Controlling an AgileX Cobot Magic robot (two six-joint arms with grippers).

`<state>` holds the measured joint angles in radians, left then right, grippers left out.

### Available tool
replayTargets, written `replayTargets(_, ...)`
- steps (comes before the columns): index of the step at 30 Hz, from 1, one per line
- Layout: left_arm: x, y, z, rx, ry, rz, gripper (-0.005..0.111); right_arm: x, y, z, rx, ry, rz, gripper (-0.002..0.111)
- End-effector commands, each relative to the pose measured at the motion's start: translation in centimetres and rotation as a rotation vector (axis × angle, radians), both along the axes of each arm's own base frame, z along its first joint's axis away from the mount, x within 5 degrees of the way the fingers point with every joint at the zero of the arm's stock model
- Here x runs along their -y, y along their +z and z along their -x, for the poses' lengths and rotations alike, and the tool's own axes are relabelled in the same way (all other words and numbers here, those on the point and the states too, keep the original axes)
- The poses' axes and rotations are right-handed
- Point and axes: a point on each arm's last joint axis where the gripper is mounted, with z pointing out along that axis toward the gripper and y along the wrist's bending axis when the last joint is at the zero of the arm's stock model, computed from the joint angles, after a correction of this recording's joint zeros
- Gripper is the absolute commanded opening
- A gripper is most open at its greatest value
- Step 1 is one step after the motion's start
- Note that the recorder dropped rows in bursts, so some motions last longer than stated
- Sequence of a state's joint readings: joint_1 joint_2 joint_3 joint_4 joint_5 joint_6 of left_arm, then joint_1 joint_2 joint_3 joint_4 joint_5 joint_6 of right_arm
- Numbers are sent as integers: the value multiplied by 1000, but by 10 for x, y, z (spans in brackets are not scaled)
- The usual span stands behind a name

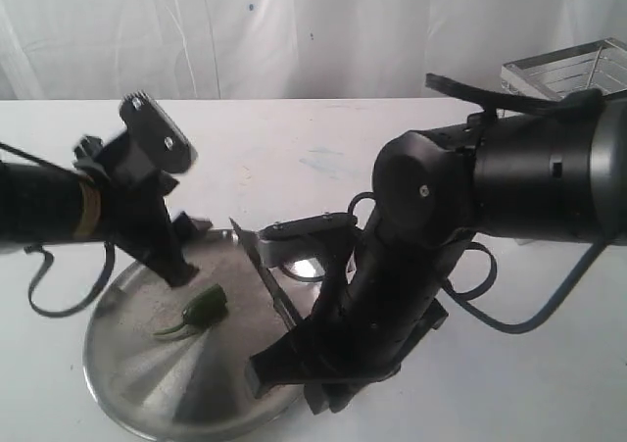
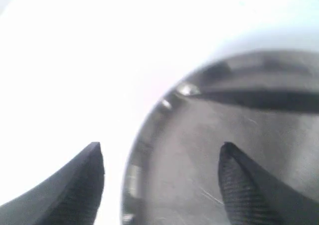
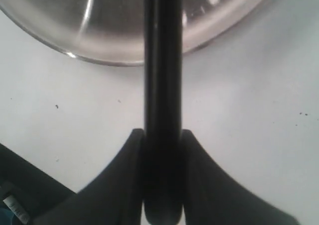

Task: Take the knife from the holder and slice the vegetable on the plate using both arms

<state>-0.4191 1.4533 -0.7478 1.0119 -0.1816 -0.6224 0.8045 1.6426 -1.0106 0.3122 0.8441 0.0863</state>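
Your right gripper (image 3: 162,135) clamps the knife (image 3: 162,60) by its handle, blade over the plate (image 1: 137,373). Your left gripper (image 2: 162,146) hangs open over the plate rim, near the green pepper (image 1: 201,310).

Bright, overexposed whites — left wrist view blurry; glare on plate (image 1: 147,375).

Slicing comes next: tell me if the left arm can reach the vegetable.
Likely yes: the left fingers, open, hang over the plate beside the vegetable, nothing between them; the knife stands clear.
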Motion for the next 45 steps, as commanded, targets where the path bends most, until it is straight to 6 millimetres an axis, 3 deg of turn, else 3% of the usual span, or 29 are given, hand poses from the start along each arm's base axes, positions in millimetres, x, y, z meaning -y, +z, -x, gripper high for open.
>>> replayTargets(1, -25, 33, -6, 61, 164, 35, 0, -23, -13, 1, 3, 46, -5, 0)
replayTargets(5, -37, 15, -18, -55, 353, 191, 0, -39, -29, 3, 9, 34, -6, 0)
replayTargets(9, -24, -1, -27, -99, 319, 307, 0, -40, -32, 2, 9, 19, 4, 0)
replayTargets(15, -22, -10, -30, -117, 289, 284, 0, -42, -46, 1, -15, 16, 32, 0)
replayTargets(23, -19, -13, -28, -117, 249, 301, 0, -43, -46, 0, -6, 8, 19, 0)
replayTargets(45, -4, -58, -30, -231, 135, 332, 0, -44, -46, 0, -13, -3, 14, 0)
